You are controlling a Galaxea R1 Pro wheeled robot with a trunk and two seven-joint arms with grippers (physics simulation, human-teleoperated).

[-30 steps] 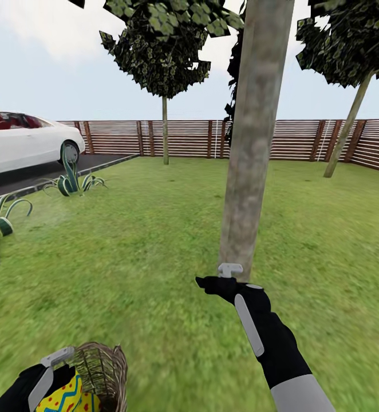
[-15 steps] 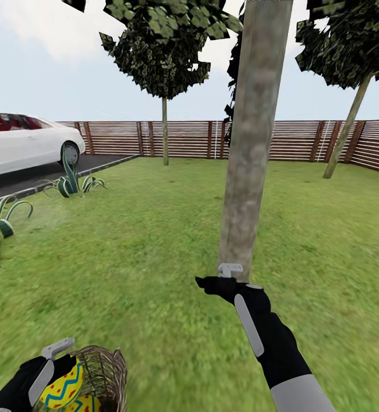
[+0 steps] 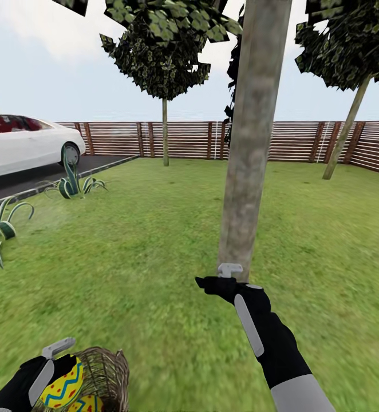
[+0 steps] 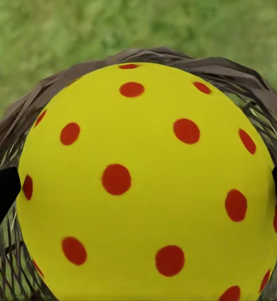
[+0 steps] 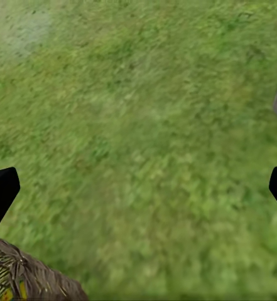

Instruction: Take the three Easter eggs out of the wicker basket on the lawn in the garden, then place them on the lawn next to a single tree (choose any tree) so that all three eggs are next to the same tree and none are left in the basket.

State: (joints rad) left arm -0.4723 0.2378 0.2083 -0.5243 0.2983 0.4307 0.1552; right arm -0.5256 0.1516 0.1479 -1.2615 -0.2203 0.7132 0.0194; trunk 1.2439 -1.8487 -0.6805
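My left arm is drawn in low at my left side, its gripper (image 3: pixel 58 369) clenched around an Easter egg (image 3: pixel 62 384) held just above the wicker basket (image 3: pixel 106 375). The egg leans, its long axis tilted with the narrower end up and away from me; in my left wrist view its red-dotted yellow shell (image 4: pixel 147 182) sits between my black fingertips (image 4: pixel 0 194), the basket rim (image 4: pixel 238 72) behind it. A second egg (image 3: pixel 86 404) lies in the basket below. My right arm reaches forward over the lawn (image 3: pixel 155 229), its gripper (image 3: pixel 215 277) spread wide and empty, beside the base of the thick tree (image 3: pixel 249 143).
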